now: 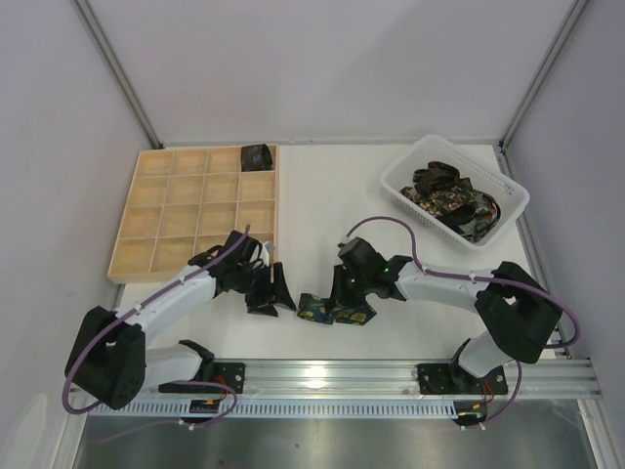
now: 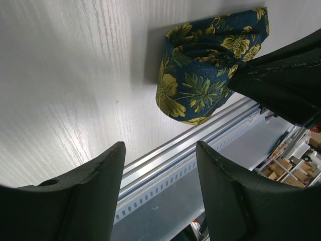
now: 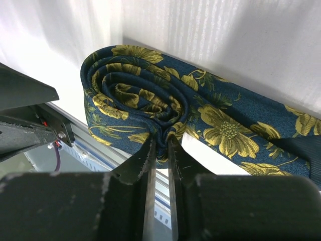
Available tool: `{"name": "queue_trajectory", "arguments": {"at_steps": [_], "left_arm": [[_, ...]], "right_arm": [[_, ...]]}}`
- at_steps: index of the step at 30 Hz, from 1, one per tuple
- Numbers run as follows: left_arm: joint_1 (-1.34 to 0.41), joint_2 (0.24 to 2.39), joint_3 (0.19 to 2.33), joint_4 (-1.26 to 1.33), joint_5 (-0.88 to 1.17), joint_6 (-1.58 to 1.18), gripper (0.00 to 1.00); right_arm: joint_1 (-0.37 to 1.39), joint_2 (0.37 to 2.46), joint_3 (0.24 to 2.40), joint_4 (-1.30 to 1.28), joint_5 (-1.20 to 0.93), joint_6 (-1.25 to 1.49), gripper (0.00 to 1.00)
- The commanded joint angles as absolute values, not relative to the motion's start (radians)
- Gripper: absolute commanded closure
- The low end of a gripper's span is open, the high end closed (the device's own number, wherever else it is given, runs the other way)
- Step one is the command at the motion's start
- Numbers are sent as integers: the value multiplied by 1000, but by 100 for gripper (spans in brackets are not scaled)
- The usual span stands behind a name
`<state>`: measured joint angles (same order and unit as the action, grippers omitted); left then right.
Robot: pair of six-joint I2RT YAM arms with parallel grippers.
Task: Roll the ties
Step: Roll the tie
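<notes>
Table (image 1: 327, 195) open between tray (image 1: 274, 195), basket (image 1: 402, 162); tie (image 1: 327, 311) nearside.

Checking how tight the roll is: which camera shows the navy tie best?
Right wrist: the tie fills the frame with its spiral end-on, and the right gripper pinches its edge. The left wrist view shows the roll's side, partly hidden. The top view shows only a small dark bundle.

The navy tie (image 1: 332, 311) with yellow-green flowers lies near the surface's (image 1: 322, 205) front edge, one end wound into a coil and the rest stretching out flat. Dark gold-printed ties (image 1: 449, 200) lie heaped in the white basket (image 1: 517, 191). One rolled tie (image 1: 257, 156) sits in the wooden tray's (image 1: 181, 221) far right corner compartment.
</notes>
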<state>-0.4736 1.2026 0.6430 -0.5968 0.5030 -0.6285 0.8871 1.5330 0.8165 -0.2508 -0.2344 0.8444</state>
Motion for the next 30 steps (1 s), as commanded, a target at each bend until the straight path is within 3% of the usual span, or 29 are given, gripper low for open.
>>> {"name": "queue_trajectory", "arguments": {"at_steps": [1,3,10,30], "left_arm": [[-465,1221,667,-540,557,-620,34],[-465,1241,670,-522,587,-614,26],[-466,1334,744,-471,647,-575,18],[-623,1574,897,-308,594,-710,12]], "right_arm": [[864,1508,788,-258,-225,809,92],[847,1500,776,-252,-239,767,94],[770,1480,700,-198,-325,657,99],[542,1502,598,-112,-511,512,100]]}}
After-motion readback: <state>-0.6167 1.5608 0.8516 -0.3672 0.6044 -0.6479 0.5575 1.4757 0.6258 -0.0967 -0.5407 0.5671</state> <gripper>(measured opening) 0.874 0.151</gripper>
